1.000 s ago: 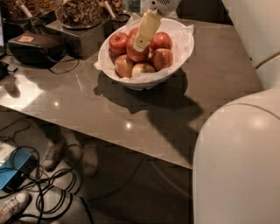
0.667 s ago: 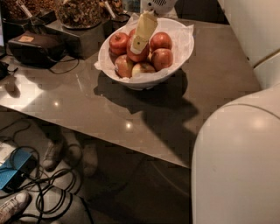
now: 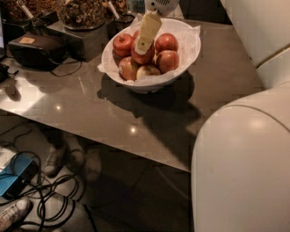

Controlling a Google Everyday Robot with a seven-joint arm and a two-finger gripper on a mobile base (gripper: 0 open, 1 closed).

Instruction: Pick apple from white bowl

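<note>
The gripper [image 3: 144, 41] hangs over the far middle of the white bowl [image 3: 174, 76], reaching down from the top edge of the view. Its pale, cream-coloured tip hangs above the apple [image 3: 147, 57]. Whether it is open or closed, and whether it has hold of anything, cannot be told from this angle.

The apple is the deep red one in the middle of the pile, partly covered by the gripper. Other apples crowd round it: a red one [image 3: 122, 44] to the left, two red ones [image 3: 166, 41] [image 3: 169, 60] to the right, and paler yellow-and-red ones [image 3: 147, 71] on the near side. All rest on crumpled white paper [image 3: 192, 34] that lines the bowl and sticks out over its rim.

The bowl stands on the far part of a glossy grey-brown table [image 3: 113, 113] and casts a dark shadow toward the near right. To its left, at the far edge, stand dark containers of dried snacks [image 3: 81, 13], and further left a black box [image 3: 36, 50] with a cable.

The robot's white body [image 3: 244, 167] fills the near right. Below the table's near edge, on the floor, lie tangled black cables [image 3: 50, 199], a blue box [image 3: 11, 181] and light-coloured shoes [image 3: 56, 158].
</note>
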